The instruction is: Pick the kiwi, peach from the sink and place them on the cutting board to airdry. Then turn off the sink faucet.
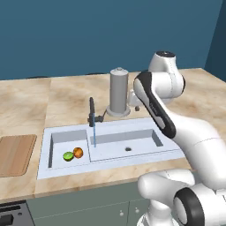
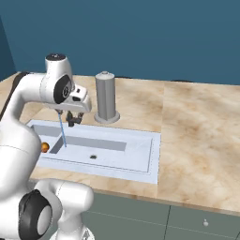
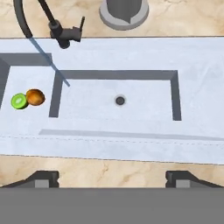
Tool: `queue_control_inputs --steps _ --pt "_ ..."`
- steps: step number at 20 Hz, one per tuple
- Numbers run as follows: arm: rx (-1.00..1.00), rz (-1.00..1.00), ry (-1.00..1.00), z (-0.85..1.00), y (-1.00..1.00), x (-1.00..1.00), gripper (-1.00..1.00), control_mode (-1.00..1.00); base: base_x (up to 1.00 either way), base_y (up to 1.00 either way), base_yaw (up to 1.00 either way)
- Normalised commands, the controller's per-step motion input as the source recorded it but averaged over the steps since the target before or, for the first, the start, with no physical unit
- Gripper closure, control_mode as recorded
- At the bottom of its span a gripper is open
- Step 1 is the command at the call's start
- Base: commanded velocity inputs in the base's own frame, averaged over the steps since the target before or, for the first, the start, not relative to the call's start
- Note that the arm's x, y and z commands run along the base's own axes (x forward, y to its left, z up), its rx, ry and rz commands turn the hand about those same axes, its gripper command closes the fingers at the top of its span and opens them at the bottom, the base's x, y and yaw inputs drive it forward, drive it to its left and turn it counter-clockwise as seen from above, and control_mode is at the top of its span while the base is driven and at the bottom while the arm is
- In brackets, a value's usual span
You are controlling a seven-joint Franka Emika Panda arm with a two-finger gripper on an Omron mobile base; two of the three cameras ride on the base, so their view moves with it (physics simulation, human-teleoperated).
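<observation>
- No readable writing or brand marks that we can make out on anything.
- We see the sink [image 1: 132,132] set in the marble table [image 1: 26,106]: small compartment on the left, longer one on the right with a dark drain hole [image 3: 120,100].
- Small left compartment holds the kiwi [image 1: 68,156] and the peach [image 1: 78,152], touching, kiwi left of peach; both also seen in the hand view, kiwi [image 3: 19,101], peach [image 3: 35,97].
- The long compartment holds no fruit that we can see.
- The sink faucet [image 1: 92,112] stands at the far rim near the divider, with a thin blue water stream [image 1: 94,134] falling from it into the long compartment just right of the divider.
- The cutting board [image 1: 15,154] lies on the table left of the sink, well apart from the fruit, nothing on it.
- A tall grey cylinder [image 1: 118,92] with a knobbed top stands behind the sink, right of the faucet.
- The end effector [image 3: 113,178] hangs above the sink's near side, fingers wide apart, holding nothing.
</observation>
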Motion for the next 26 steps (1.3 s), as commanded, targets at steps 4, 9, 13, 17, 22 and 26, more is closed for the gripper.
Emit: queue_control_inputs --steps 4,9,13,17,22,26 --pt "-0.01 0.10 0.02 -0.21 0.97 -0.19 -1.00 -1.00 0.00 0.00 0.00" --pt "-0.02 0.21 0.01 -0.20 0.99 -0.01 -1.00 -1.00 0.00 0.00 0.00" --pt "0.00 0.22 0.02 -0.18 0.85 0.03 -1.00 -1.00 0.00 0.00 0.00" --pt "0.00 0.19 0.04 -0.21 0.64 0.10 -1.00 -1.00 0.00 0.00 0.00" --pt "0.00 0.15 0.01 -0.26 0.58 0.04 -1.00 -1.00 0.00 0.00 0.00" --pt "-0.01 0.11 0.00 -0.25 0.52 0.00 -1.00 -1.00 0.00 0.00 0.00"
